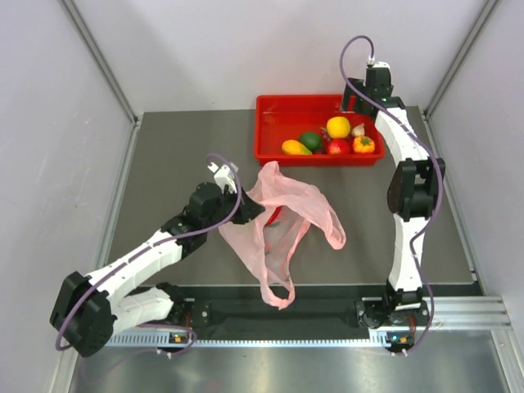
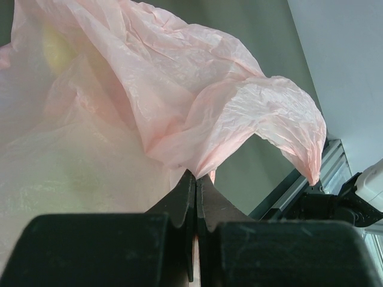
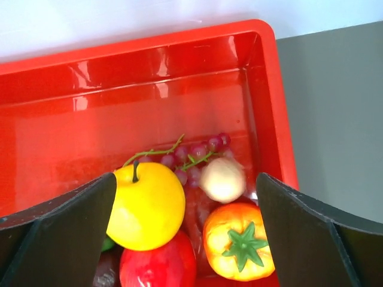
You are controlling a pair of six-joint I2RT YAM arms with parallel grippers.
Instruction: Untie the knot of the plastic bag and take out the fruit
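— Starting at the left: what is that arm doing?

— Left gripper (image 1: 244, 205), fingers (image 2: 179, 203) pressed together on a fold of the thin, crinkly pale-pink plastic bag (image 1: 288, 205). The bag is mid-table, drawn up at the pinch. One long handle loop (image 1: 277, 293) trails over the near edge.

— The knot?

— I cannot pick it out in the bunched plastic.

— Anything inside?

— A red patch (image 1: 274, 214) shows beneath the film. What it is, I cannot tell.

— Further right?

— Shallow red plastic tray (image 1: 270, 102) at the far side, apart from the bag. In it lie a yellow-orange oval fruit (image 1: 295, 147), dark green round fruit (image 1: 310, 140), round yellow apple (image 1: 338, 127), red apple (image 1: 338, 146), small cream bulb (image 1: 358, 129) and an orange fruit with a green calyx (image 1: 363, 145). From the right wrist, purple grapes (image 3: 197, 156) too.

— And the right arm?

— Right gripper (image 1: 357, 105) hangs over the tray's right end, jaws wide apart, gripping nothing. The round yellow apple lies below them.
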